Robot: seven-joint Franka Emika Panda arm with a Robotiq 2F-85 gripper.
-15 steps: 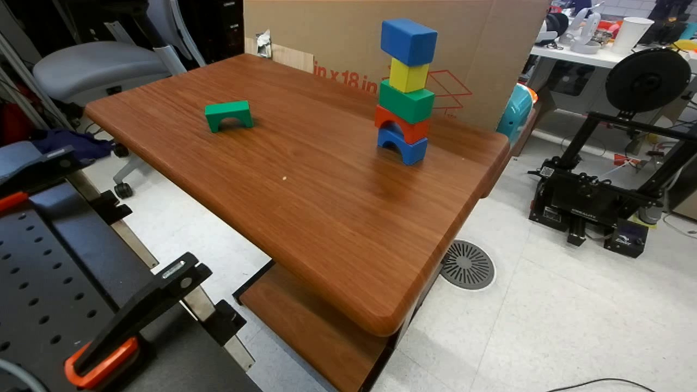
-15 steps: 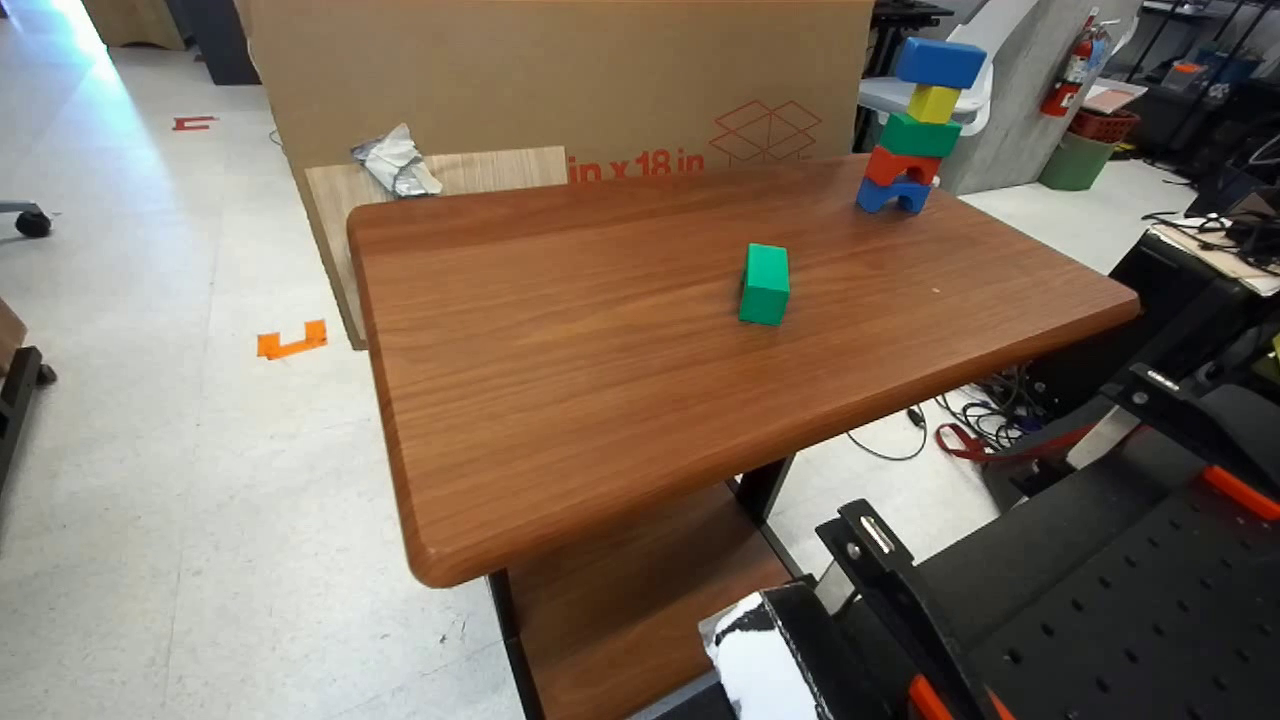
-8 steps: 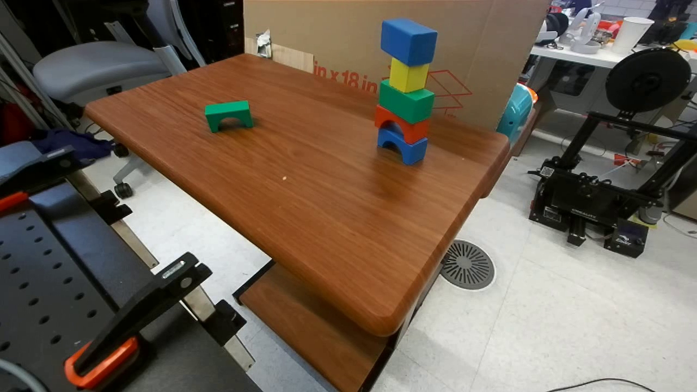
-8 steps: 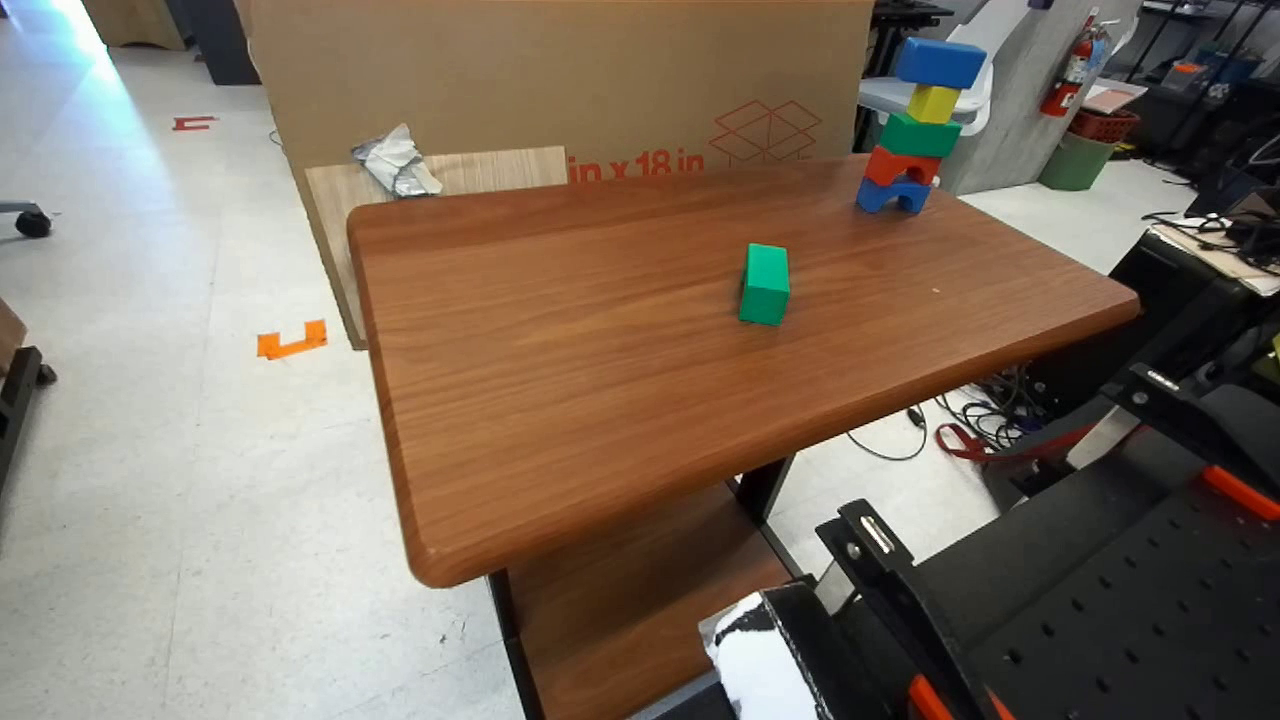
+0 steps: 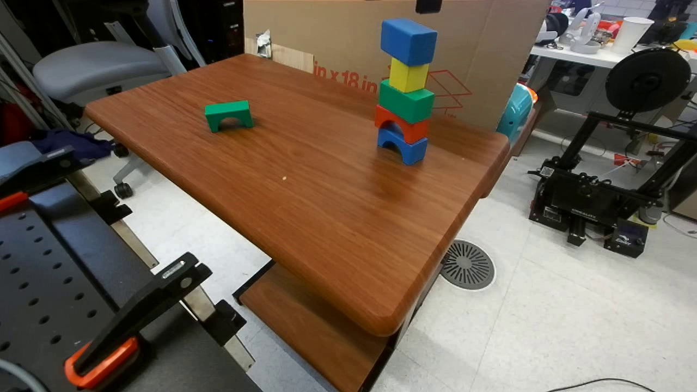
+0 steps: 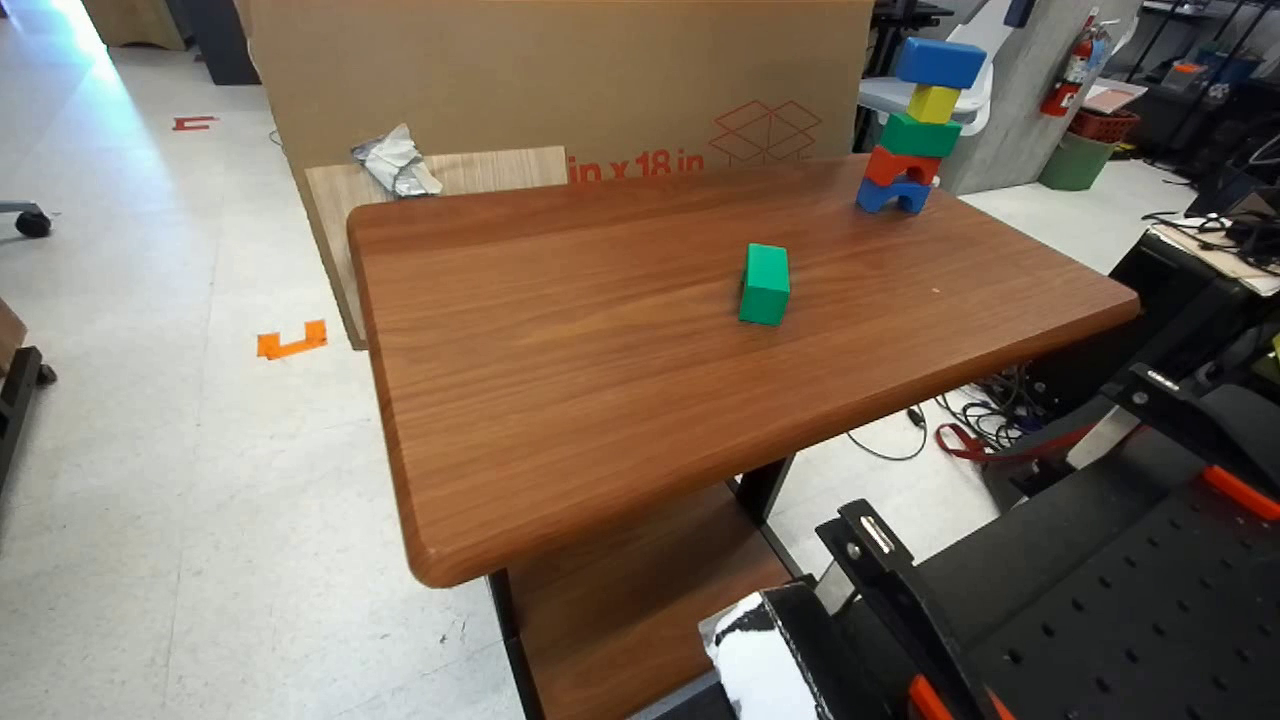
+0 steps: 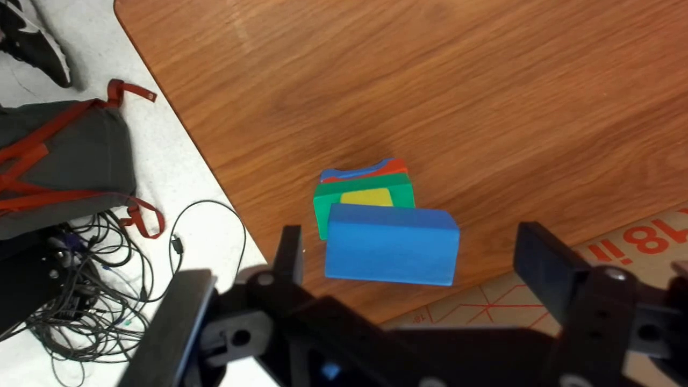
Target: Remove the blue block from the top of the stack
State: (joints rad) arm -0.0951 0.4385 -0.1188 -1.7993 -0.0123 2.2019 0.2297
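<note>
The blue block [image 5: 408, 42] is a plain rectangular block lying on top of the stack, on the yellow cube [image 5: 408, 76]. Below come a green block [image 5: 406, 103], a red arch [image 5: 402, 125] and a blue arch [image 5: 413, 151] on the table. The blue block also shows in an exterior view [image 6: 940, 63] and in the wrist view [image 7: 392, 250]. My gripper [image 7: 410, 231] is open and empty above the stack. In the wrist view the blue block appears between its fingers, apart from both. A dark fingertip [image 5: 428, 6] shows above the block; another exterior glimpse is a fingertip [image 6: 1019, 12].
A lone green arch block [image 5: 228, 115] stands on the brown table [image 5: 305, 218]. A large cardboard box [image 5: 337, 32] stands along the table edge, close to the stack. A black perforated platform with clamps [image 6: 1100, 600] lies off the table's opposite side.
A dark fingertip has come into view at the top of both exterior views, moving down towards the stack. The blocks have not moved.
</note>
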